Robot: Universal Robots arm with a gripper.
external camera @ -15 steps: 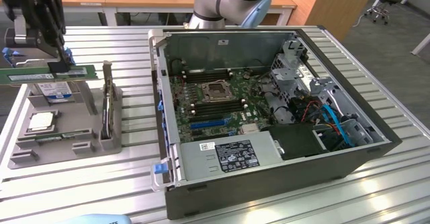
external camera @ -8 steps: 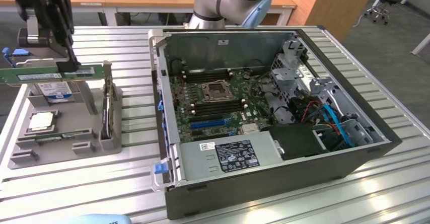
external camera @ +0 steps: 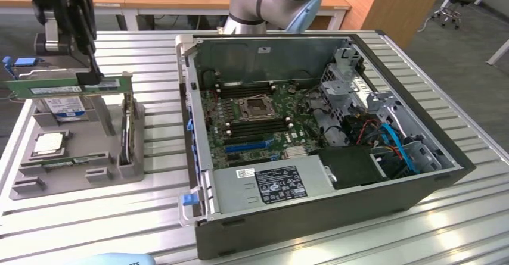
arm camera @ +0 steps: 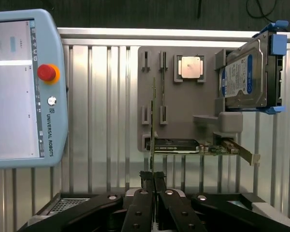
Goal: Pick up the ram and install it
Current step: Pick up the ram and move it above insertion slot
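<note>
Ribbed silver metal tabletop (external camera: pixel 159 217). Near its edge on the exterior view's left, flat grey plastic holder tray (external camera: pixel 71 181); above it, black gripper (external camera: pixel 94 77) clenched on long thin green ram stick (external camera: pixel 56 89). Toward the opposite edge, open dark computer case (external camera: pixel 318 217), green motherboard (external camera: pixel 238 128) inside.

green ram (external camera: pixel 56 88), grey tray (external camera: pixel 99 128) (blue-labelled drive (arm camera: pixel 244 77))

A robotics lab — slatted aluminium bench (external camera: pixel 119 217), opened computer case (external camera: pixel 270 53), teach pendant (arm camera: pixel 19 87), wooden desks (external camera: pixel 175 0) behind.
</note>
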